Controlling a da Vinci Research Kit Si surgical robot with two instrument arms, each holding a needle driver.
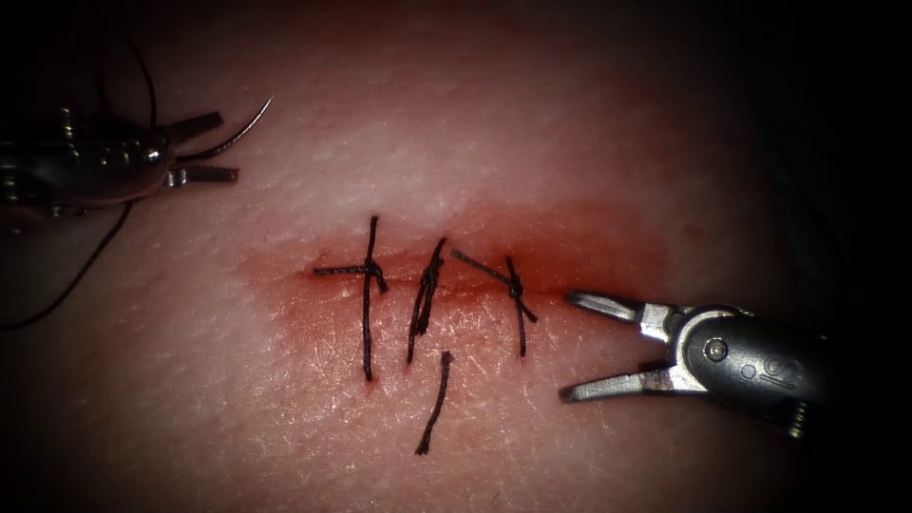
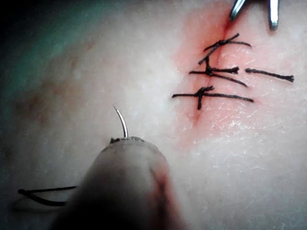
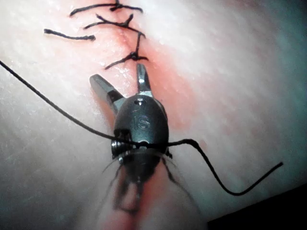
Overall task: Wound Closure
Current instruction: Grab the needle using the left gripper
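Well left of the cut (image 1: 456, 285), clear of the tissue (image 1: 285, 418), the left gripper (image 1: 202, 148) seems to pinch the curved needle (image 1: 237, 133) near its thread end, though its jaws look parted. The right gripper (image 1: 581, 347) gapes empty at the cut's right end. The needle looks thin, stiff and slippery, best gripped mid-curve. The right wrist view adds thread (image 3: 72, 117) draped across that tool.
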